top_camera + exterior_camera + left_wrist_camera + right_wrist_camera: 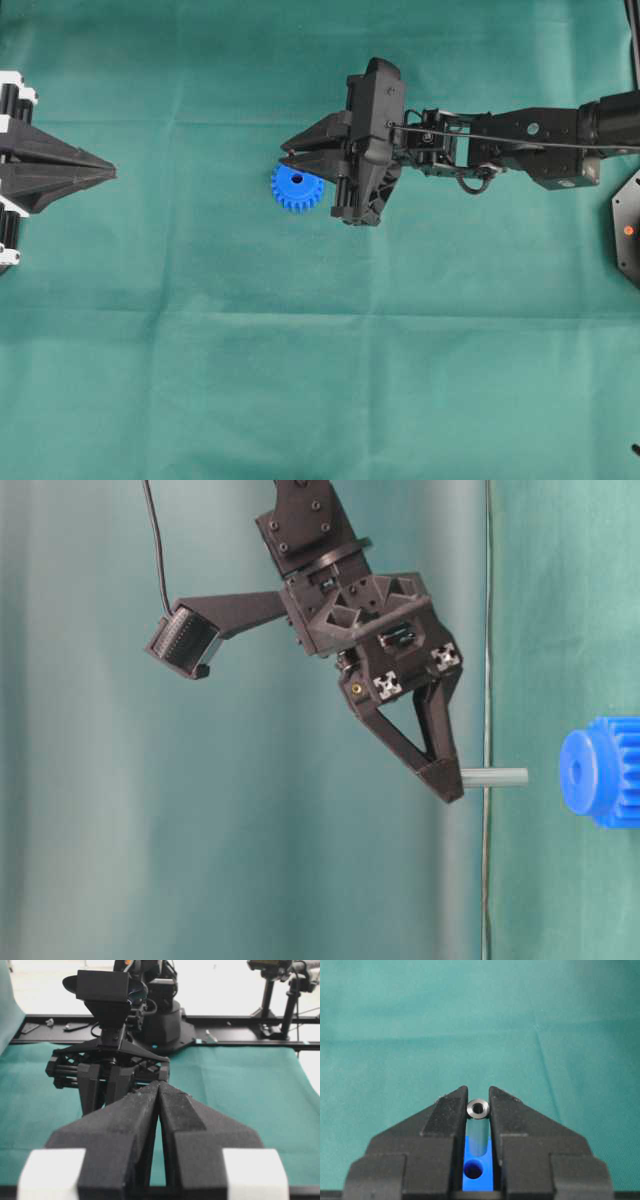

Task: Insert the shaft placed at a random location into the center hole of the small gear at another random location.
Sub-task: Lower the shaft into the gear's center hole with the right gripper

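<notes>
green cloth (320,380) covers the table. right gripper (284,157) clamps the shaft (478,1108) between its 2 fingertips, above the small gear's 12 o'clock rim. left gripper (108,175) sits at 9 o'clock, fingers pressed together, holding nothing. small gear (297,187) lies flat near center, center hole (296,179) facing up.

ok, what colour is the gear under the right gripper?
Bright blue. The small gear shows best in the overhead view, toothed rim and dark center hole visible.
</notes>
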`<action>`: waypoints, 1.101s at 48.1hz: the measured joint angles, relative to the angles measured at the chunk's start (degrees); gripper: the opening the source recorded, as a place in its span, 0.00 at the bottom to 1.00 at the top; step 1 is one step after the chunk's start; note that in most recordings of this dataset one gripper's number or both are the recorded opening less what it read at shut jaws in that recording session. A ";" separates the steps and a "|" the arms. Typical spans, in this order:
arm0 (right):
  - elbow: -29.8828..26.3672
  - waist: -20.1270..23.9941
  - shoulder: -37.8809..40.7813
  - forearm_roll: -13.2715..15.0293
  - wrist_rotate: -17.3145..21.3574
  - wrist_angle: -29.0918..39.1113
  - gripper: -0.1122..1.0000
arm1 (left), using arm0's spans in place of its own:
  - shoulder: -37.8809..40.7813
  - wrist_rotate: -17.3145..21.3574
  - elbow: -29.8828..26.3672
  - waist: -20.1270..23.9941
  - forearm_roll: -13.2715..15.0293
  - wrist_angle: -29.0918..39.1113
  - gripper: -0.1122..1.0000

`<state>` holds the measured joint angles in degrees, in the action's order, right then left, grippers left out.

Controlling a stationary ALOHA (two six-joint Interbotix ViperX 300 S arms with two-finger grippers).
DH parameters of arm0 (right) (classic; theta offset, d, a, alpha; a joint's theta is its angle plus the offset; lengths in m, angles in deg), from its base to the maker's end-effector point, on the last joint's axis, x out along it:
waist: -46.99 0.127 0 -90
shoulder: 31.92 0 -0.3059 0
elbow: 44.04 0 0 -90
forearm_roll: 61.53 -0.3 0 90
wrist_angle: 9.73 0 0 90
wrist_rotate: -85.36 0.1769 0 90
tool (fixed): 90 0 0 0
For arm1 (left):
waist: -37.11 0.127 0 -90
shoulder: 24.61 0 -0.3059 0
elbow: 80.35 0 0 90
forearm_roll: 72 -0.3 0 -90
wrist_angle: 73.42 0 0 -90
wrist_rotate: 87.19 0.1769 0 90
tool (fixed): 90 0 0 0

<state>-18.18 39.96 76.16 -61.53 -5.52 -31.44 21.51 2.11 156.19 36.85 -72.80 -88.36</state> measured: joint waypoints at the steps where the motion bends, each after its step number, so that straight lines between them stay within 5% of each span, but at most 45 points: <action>1: 0.00 0.18 0.00 0.09 0.00 0.00 0.22 | 0.09 0.00 0.00 0.00 0.00 0.00 0.10; 53: -0.44 0.53 5.71 -0.18 0.00 -3.52 0.22 | 0.09 0.00 0.00 0.00 0.00 0.00 0.10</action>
<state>-18.61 40.48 81.88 -61.71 -5.52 -34.96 21.59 2.11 156.19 36.85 -72.80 -88.36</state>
